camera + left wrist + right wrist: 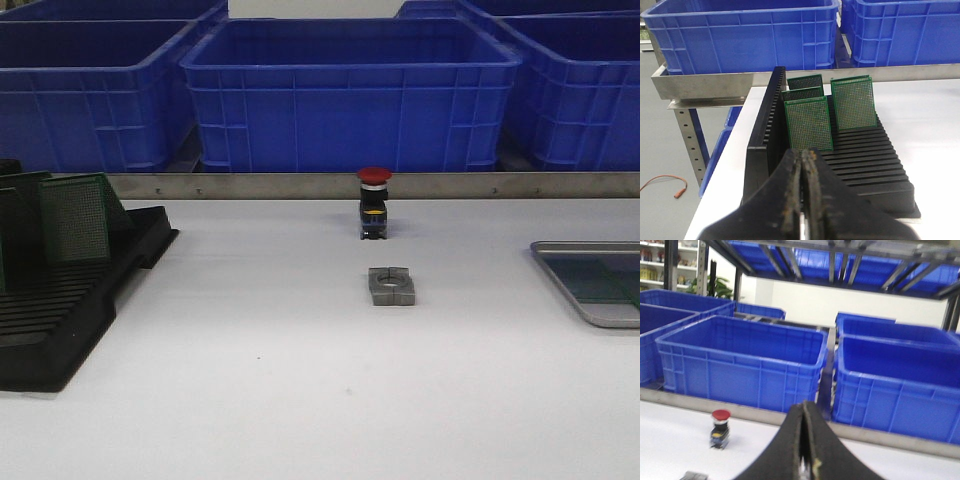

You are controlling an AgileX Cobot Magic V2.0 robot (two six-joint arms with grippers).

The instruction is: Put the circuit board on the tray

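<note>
Several green perforated circuit boards (808, 125) stand upright in the slots of a black rack (875, 165); they also show at the table's left in the front view (75, 218). My left gripper (803, 154) is shut and empty, well back from the nearest board. The silvery tray (582, 246) lies at the table's right edge, with a flat dark green sheet (600, 280) in it that looks like a board. My right gripper (803, 406) is shut and empty, above the table, facing the crates. Neither gripper shows in the front view.
A red-capped push button (373, 203) stands mid-table, with a small grey metal block (391, 286) in front of it. Blue plastic crates (350, 90) line a metal ledge (300, 185) at the back. The table's left edge runs beside the rack (720, 180).
</note>
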